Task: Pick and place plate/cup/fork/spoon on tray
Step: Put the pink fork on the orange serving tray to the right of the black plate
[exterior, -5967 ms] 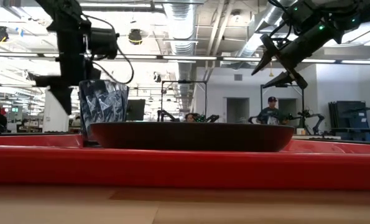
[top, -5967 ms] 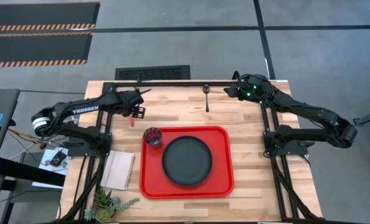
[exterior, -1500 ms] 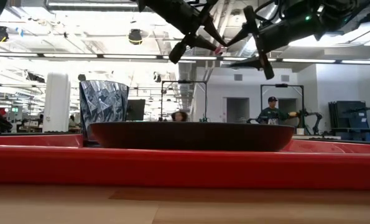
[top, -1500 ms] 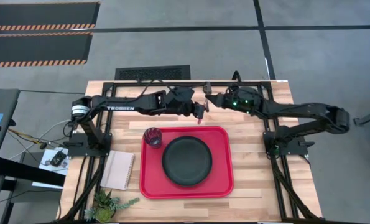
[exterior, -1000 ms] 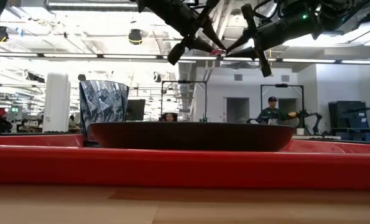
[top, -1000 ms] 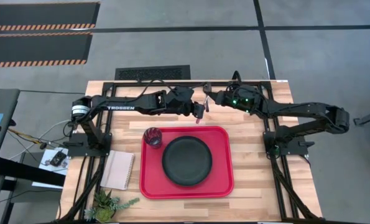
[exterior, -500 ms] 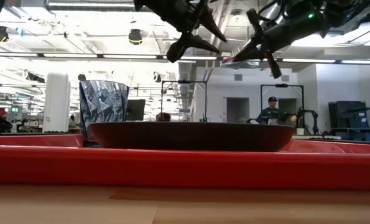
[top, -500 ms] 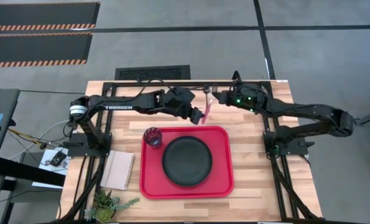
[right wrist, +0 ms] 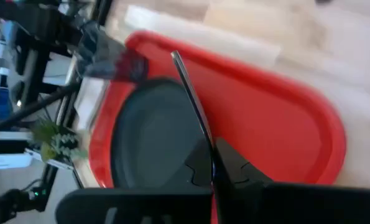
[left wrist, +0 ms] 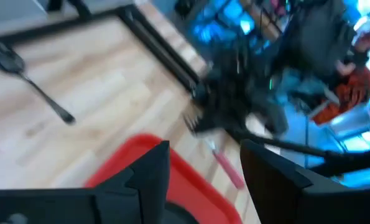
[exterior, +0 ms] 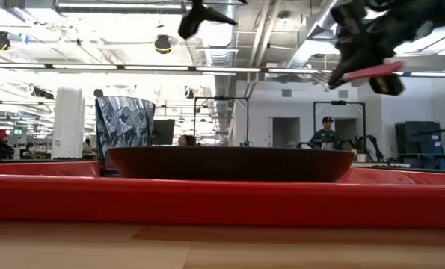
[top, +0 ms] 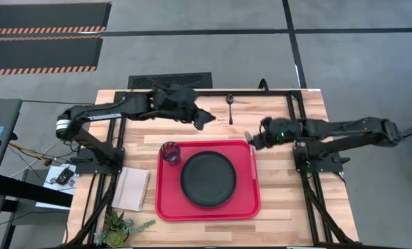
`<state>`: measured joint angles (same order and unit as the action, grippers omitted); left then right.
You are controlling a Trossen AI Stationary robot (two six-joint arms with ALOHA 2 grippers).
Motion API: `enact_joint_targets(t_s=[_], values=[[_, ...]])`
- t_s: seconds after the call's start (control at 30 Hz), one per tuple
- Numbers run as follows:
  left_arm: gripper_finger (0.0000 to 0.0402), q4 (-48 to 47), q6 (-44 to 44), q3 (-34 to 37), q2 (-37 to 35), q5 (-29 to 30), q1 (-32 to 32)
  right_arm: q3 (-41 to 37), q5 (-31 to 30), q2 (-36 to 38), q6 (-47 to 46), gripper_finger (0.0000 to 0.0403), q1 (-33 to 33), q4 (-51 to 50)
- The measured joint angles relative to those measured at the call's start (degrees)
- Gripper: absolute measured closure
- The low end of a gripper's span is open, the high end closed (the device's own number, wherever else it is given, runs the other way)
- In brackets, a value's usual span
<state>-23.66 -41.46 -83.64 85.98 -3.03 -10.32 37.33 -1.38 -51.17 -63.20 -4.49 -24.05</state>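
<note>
Nearest, the white notepad (top: 131, 189) and a small plant (top: 120, 226) sit left of the tray (top: 247, 202), which carries the plate (top: 208, 178) and cup (top: 169, 151). The right gripper (top: 251, 138) is clamped on the fork (exterior: 372, 72), held above the tray's far right corner. The left gripper (top: 204, 117) hangs farther back, fingers apart, with nothing between them. The spoon (top: 230, 106) lies on the wooden table (top: 275, 221) by the far edge.
</note>
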Motion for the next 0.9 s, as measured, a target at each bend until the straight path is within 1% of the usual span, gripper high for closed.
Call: enact_joint_targets(t_s=[0.17,0.27,0.43,0.5,0.6,0.9], values=[[0.0221,-0.08,0.57,0.00,-4.38,5.11,-0.03,-5.88,-6.61,0.57,-10.55,0.0399,11.12,5.17],[0.0221,0.06,0.56,0.00,-6.03,7.46,-0.03,-11.08,-11.00,-0.37,-17.99,0.0397,16.85,12.42],[0.0221,-0.24,0.58,0.00,-6.85,8.68,-0.27,-19.86,-20.26,-2.32,-25.70,0.0400,24.28,27.33],[0.0221,-0.23,0.53,0.00,-6.89,8.43,-0.34,-22.13,-22.54,-3.55,-28.51,0.0399,26.29,29.89],[0.0221,-0.93,0.56,0.00,-6.89,9.53,-0.35,-23.89,-23.25,-5.64,-30.30,0.0397,28.10,32.46],[0.0221,-1.49,0.27,0.00,-6.89,10.21,-0.86,-23.86,-23.13,-14.71,-29.99,0.0397,30.09,37.79]])
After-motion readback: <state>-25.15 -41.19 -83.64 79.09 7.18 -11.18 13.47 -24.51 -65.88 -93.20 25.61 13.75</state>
